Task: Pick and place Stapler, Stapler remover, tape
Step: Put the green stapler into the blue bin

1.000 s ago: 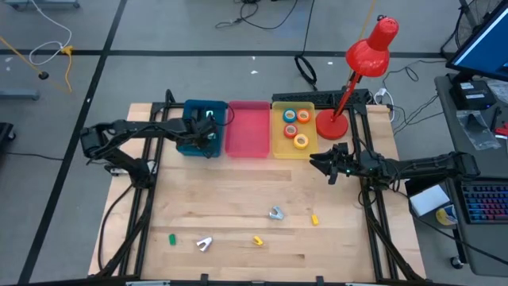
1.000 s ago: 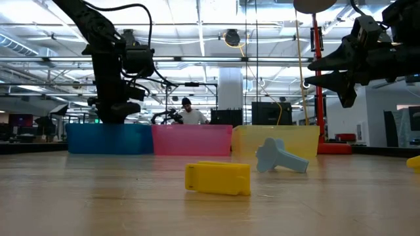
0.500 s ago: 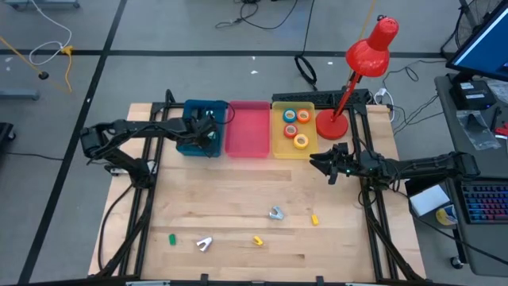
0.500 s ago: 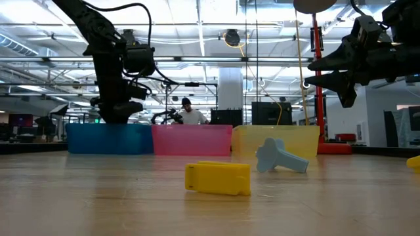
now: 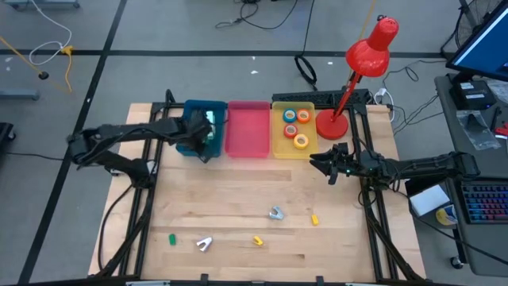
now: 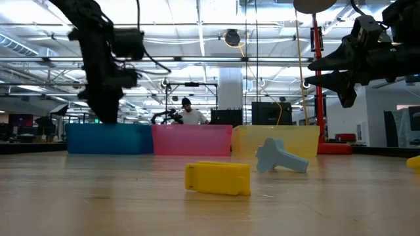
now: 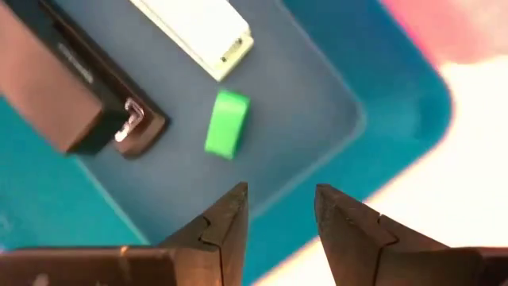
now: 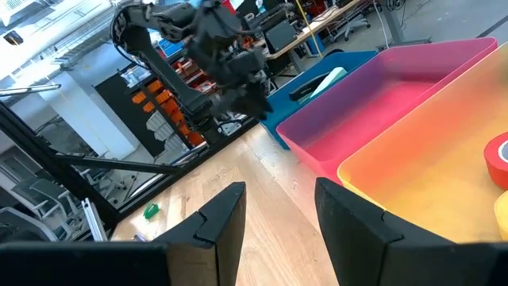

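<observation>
My left gripper (image 7: 279,218) hangs open over the blue bin (image 5: 193,111), fingers pointing down, with nothing between them. In the bin lie a small green stapler (image 7: 226,124), a dark stapler (image 7: 75,95) and a white stapler (image 7: 198,32). The pink bin (image 5: 248,131) stands beside it, then the yellow bin (image 5: 279,147) with tape rolls (image 5: 295,117). On the near table lie a yellow stapler (image 6: 218,177), a grey-blue staple remover (image 6: 279,157), a green piece (image 5: 171,238), a pale remover (image 5: 205,243) and a yellow piece (image 5: 314,220). My right gripper (image 5: 315,164) waits open and level near the yellow bin.
A red desk lamp (image 5: 361,59) stands on its base (image 5: 332,125) at the far right corner, right of the yellow bin. Black frame rails (image 5: 147,199) run along the table's left and right sides. A person (image 6: 190,113) shows far behind the table.
My left gripper has risen from the blue bin and drawn back a little toward the table's left edge, tipping somewhat as the arm pulled away.
</observation>
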